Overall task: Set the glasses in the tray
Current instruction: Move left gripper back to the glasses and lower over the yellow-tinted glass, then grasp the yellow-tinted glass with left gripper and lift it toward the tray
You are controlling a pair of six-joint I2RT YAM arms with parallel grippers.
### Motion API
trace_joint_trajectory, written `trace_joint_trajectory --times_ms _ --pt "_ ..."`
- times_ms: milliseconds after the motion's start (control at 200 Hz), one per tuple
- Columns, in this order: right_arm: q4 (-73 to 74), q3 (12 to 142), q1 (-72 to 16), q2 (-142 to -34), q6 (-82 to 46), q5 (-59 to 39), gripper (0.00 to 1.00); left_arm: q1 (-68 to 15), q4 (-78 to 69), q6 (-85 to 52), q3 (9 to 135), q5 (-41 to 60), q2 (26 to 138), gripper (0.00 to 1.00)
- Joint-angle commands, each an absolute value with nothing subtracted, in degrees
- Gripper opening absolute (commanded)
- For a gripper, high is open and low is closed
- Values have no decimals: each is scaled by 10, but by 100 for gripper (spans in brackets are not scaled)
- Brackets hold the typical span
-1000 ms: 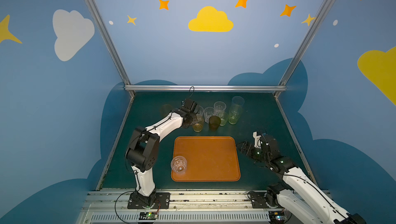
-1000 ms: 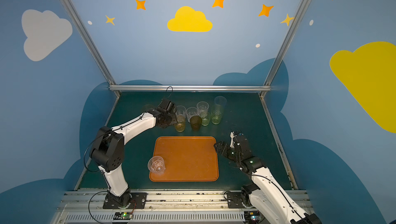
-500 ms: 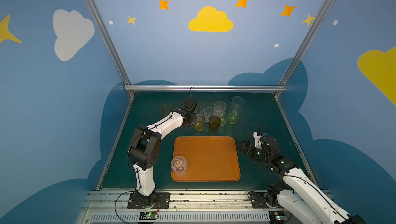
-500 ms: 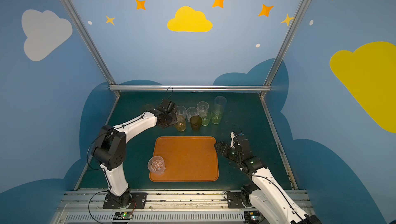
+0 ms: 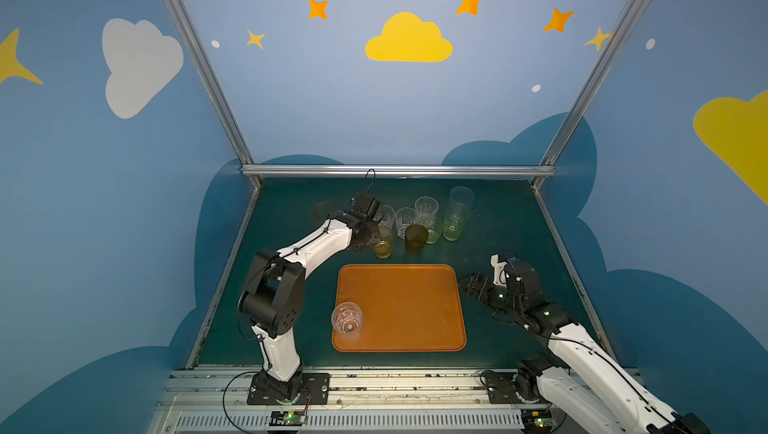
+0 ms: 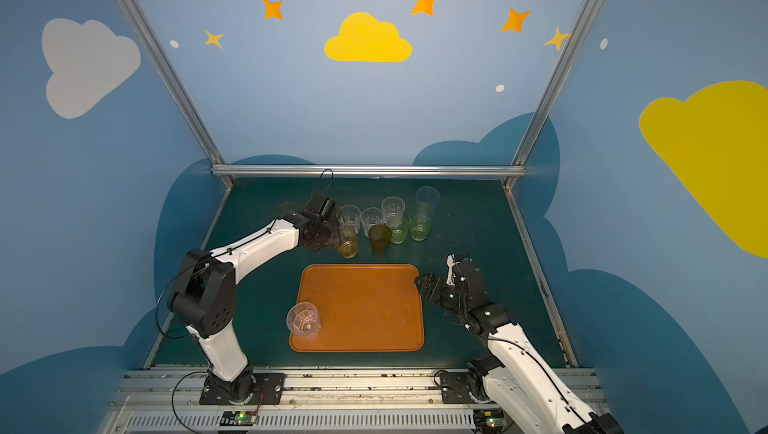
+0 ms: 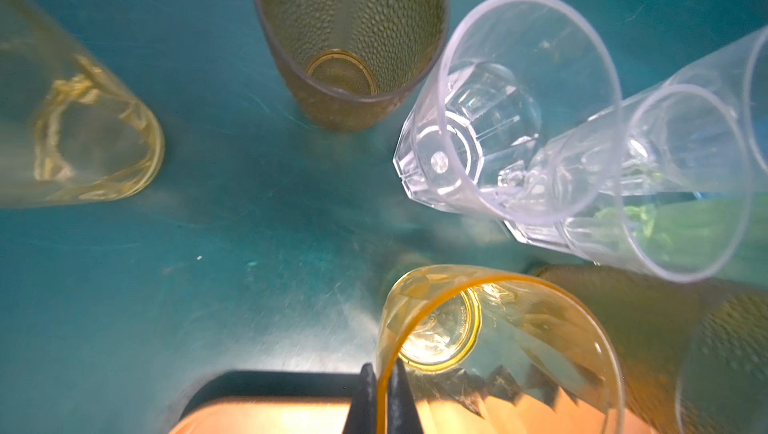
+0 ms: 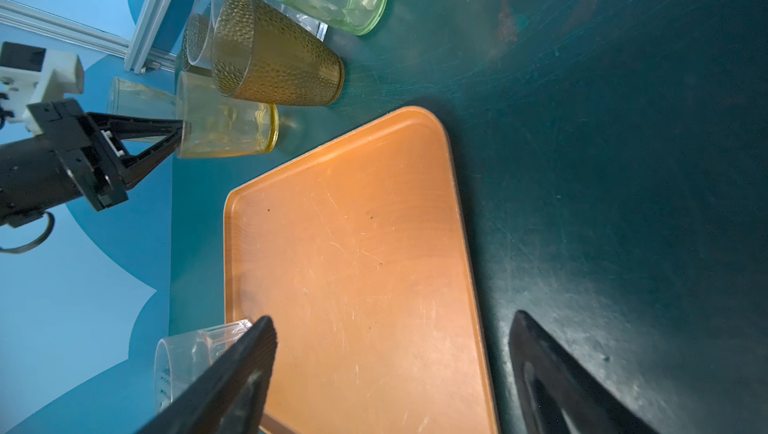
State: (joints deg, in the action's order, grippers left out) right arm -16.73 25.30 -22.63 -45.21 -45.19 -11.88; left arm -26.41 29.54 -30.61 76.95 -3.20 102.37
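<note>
The dark green surface [image 5: 519, 236] carries the orange tray [image 5: 407, 307] at its middle. The right claw [image 8: 392, 320] hovers at the tray's right edge, spread wide and empty. The left claw [image 7: 380, 382] is pinched tight on the rim of a yellow-amber glass [image 7: 498, 340], just beyond the tray's far left corner. The other glasses [image 5: 426, 207] cluster beside it on the surface. One clear glass [image 5: 347, 320] stands in the tray's near left corner.
</note>
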Motion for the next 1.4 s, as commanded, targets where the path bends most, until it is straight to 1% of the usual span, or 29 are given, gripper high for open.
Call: trace_joint_trajectory --times_ms 0,701,816,946,1141,1397 --pt "-155 270 -224 -454 -453 -126 87 -264 306 -301 753 -33 985 4" --pt "-136 290 -224 -459 -439 -127 87 -282 336 -294 638 -59 803 4" --pt "-132 294 -224 -471 -436 -136 87 -284 337 -288 614 -54 763 4" --pt "-122 295 -224 -485 -433 -150 87 -287 345 -287 587 -52 722 7" --pt "-100 295 -224 -507 -438 -164 87 -289 385 -293 562 -63 673 5" --pt "-90 304 -224 -535 -436 -154 87 -289 422 -311 523 -80 628 4"
